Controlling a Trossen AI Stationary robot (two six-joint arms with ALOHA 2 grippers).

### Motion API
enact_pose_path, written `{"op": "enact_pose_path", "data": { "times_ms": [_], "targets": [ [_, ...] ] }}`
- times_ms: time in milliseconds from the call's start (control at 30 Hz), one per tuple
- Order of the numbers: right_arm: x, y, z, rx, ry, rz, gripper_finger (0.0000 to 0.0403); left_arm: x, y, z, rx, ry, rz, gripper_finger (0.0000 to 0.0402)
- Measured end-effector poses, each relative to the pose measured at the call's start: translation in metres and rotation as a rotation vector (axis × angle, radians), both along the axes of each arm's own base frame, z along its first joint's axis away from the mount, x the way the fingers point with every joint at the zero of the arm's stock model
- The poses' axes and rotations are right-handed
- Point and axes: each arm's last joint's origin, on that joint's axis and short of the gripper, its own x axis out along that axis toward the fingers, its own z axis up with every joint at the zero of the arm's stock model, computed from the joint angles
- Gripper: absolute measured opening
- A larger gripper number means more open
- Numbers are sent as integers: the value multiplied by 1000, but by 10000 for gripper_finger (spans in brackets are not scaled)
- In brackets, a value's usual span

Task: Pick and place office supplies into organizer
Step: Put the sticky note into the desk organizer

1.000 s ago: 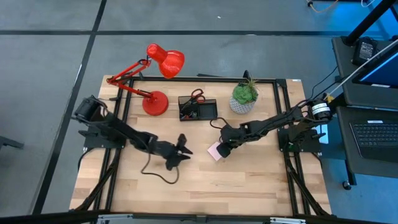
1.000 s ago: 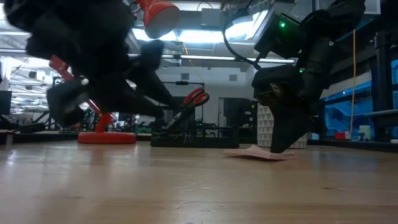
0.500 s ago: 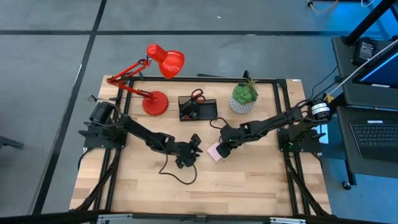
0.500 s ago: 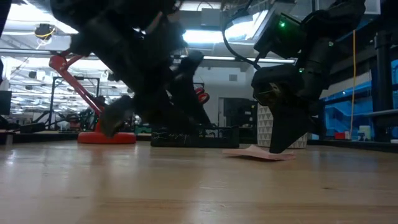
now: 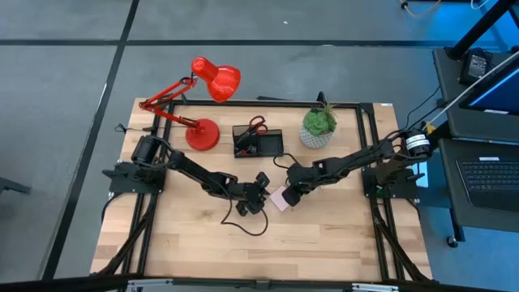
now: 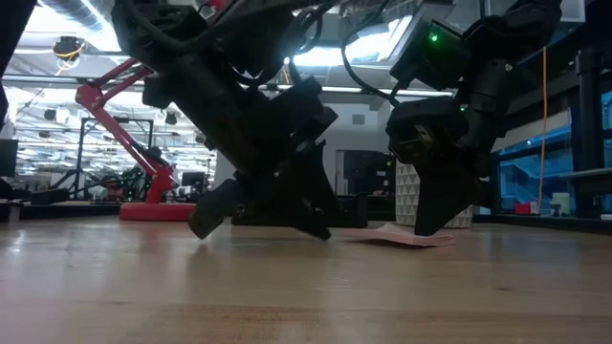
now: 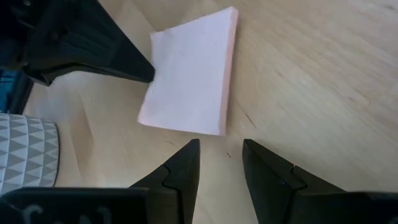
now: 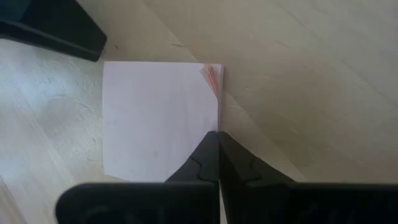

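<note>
Since earlier, left gripper [image 5: 261, 191], fingers parted and empty, has reached the pink sticky-note pad [image 5: 280, 198]. Right gripper [image 5: 293, 197], closed, presses the pad's 3 o'clock edge on the wooden table [image 5: 324, 235]. Organizer [image 5: 258, 142] contents are indistinct.

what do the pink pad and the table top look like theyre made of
Pink sticky-note pad: paper, matte; the stacked sheet edges show along its side, and one corner fans up in the right wrist view.
Table: wood, probably sealed butcher-block; pale joined strips with visible grain and a faint sheen.

no readable text, labels or numbers anywhere
</note>
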Motion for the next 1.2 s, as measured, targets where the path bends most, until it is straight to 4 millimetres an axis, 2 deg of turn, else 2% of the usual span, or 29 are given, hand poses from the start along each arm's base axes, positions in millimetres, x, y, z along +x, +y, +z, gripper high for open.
{"op": "enact_pose_path", "data": {
  "times_ms": [233, 600, 1200],
  "targets": [
    [1, 0, 0, 5, -17, -1, 2, 0, 0, 0, -2, -4, -2, 116],
    [3, 1, 1, 6, -34, -3, 2, 14, -3, -5, -11, -26, -7, 116],
    [4, 0, 1, 3, -44, -5, 2, 17, -2, -2, 41, -64, 54, 116]
  ]
}}
